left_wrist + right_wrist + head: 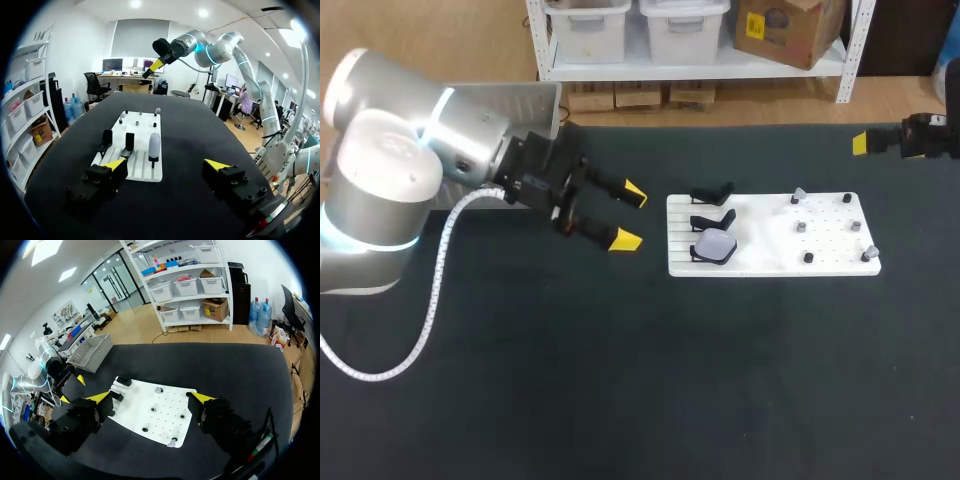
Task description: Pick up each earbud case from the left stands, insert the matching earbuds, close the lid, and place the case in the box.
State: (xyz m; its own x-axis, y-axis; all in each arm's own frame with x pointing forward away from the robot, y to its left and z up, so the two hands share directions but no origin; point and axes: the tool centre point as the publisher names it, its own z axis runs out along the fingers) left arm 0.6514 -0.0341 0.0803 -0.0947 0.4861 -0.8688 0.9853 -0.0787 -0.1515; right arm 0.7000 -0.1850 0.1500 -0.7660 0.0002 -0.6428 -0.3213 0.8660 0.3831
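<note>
Left gripper (630,216): released, fingers spread, above the table beside white board (770,262).
Earbud case (715,247): on the board's nearest stand; 2 black stands (712,218) behind it.
Right gripper (152,399): released, far right, well apart from the board.
Box (510,100): far left.

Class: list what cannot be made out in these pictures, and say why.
Case: whether its lid is open or closed; too small in every view.
Earbuds: which ones match the case; too small in every view.
Box: its inside; in the head view it is hidden behind the left arm.
Right arm: in the head view, mostly cut off by the picture's edge.
</note>
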